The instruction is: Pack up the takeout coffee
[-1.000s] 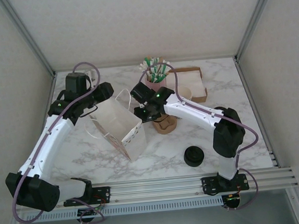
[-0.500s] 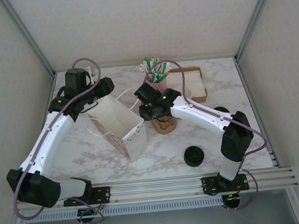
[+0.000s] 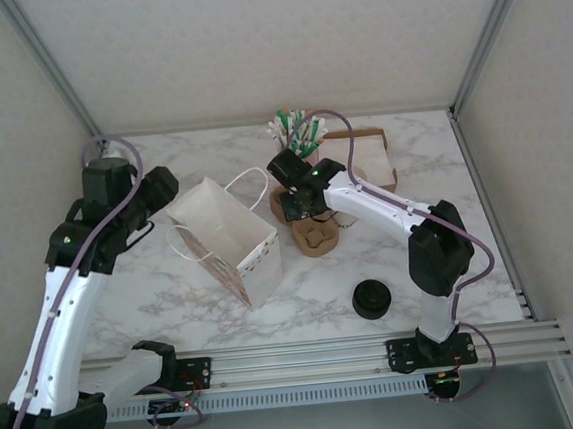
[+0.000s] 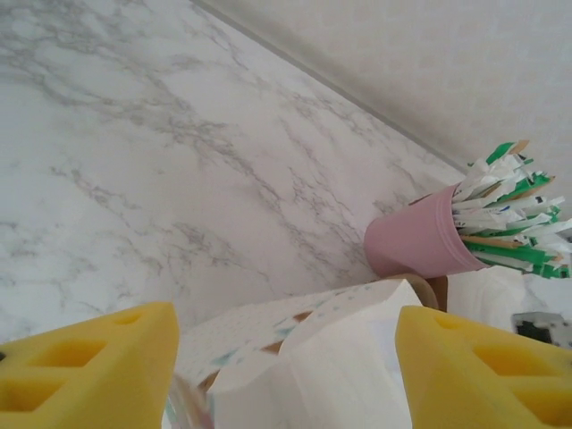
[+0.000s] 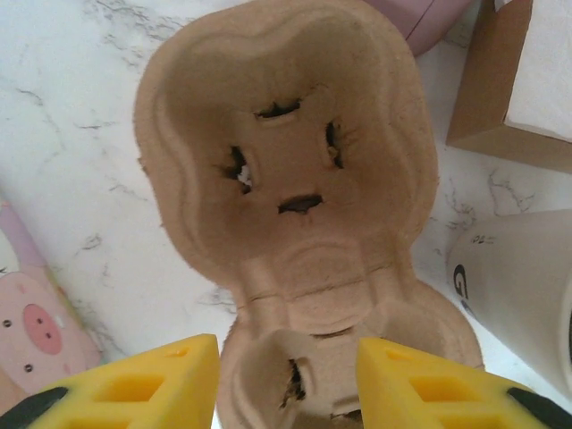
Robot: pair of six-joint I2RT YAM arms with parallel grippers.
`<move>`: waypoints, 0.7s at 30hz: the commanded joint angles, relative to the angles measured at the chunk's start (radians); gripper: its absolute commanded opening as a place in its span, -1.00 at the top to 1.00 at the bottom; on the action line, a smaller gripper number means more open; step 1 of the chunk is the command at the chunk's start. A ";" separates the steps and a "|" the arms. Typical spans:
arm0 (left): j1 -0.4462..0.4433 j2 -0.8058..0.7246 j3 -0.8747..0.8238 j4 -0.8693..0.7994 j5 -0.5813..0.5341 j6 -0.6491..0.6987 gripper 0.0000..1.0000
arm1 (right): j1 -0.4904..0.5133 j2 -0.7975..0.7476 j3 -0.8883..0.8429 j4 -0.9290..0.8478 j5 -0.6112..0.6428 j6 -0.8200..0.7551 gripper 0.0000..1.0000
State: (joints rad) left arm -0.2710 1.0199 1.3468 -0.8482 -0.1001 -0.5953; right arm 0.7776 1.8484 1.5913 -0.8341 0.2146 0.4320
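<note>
Hovering wide, gripping nothing

Your right gripper [image 5: 286, 380] hangs over the brown pulp cup carrier [image 5: 286, 152], its yellow pads [image 5: 134, 384] standing apart with nothing between them. Your left gripper [image 4: 286, 366] is spread wide above the rim of the white paper bag [image 3: 235, 254], gripping nothing. A pink cup of green-and-white packets [image 4: 420, 241] stands beyond the bag on the marble table [image 4: 134, 134]. The takeout coffee is just right of the cup carrier

Table [image 3: 450, 250] showing smooth marble-look top, slight sheen. Cup carrier [image 5: 286, 179] looking rough matt brown moulded pulp. Bag [image 3: 223, 235] looking matt white paper.
</note>
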 commanded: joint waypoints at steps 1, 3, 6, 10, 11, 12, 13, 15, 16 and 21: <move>0.008 -0.026 -0.012 -0.120 -0.044 -0.069 -0.29 | -0.025 0.026 0.028 -0.016 -0.014 -0.049 0.09; 0.008 -0.049 -0.027 -0.147 -0.082 -0.083 -0.27 | -0.026 0.035 0.029 -0.010 -0.026 -0.059 0.09; 0.009 -0.085 -0.049 -0.158 -0.088 -0.105 -0.27 | -0.026 0.056 0.042 -0.024 -0.032 -0.073 0.09; 0.009 -0.104 -0.080 -0.159 -0.044 -0.152 -0.28 | -0.052 0.073 0.049 -0.023 -0.053 -0.089 0.09; 0.008 -0.110 -0.089 -0.162 -0.045 -0.172 -0.29 | -0.053 0.079 0.053 -0.024 -0.056 -0.091 0.09; 0.009 -0.121 -0.099 -0.162 -0.049 -0.187 -0.31 | -0.054 0.085 0.058 -0.029 -0.052 -0.092 0.09; 0.009 -0.130 -0.108 -0.158 -0.054 -0.195 -0.32 | -0.055 0.091 0.063 -0.032 -0.048 -0.092 0.09; 0.008 -0.150 -0.122 -0.152 -0.068 -0.209 -0.33 | -0.060 0.102 0.070 -0.039 -0.046 -0.093 0.09; 0.008 -0.156 -0.128 -0.150 -0.067 -0.213 -0.34 | -0.063 0.106 0.070 -0.038 -0.046 -0.094 0.09; 0.008 -0.173 -0.143 -0.150 -0.060 -0.232 -0.36 | -0.070 0.127 0.072 -0.040 -0.053 -0.102 0.08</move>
State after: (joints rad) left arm -0.2710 0.8623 1.2140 -0.9810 -0.1520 -0.7944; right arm 0.7147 1.9530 1.6367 -0.8421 0.1787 0.3500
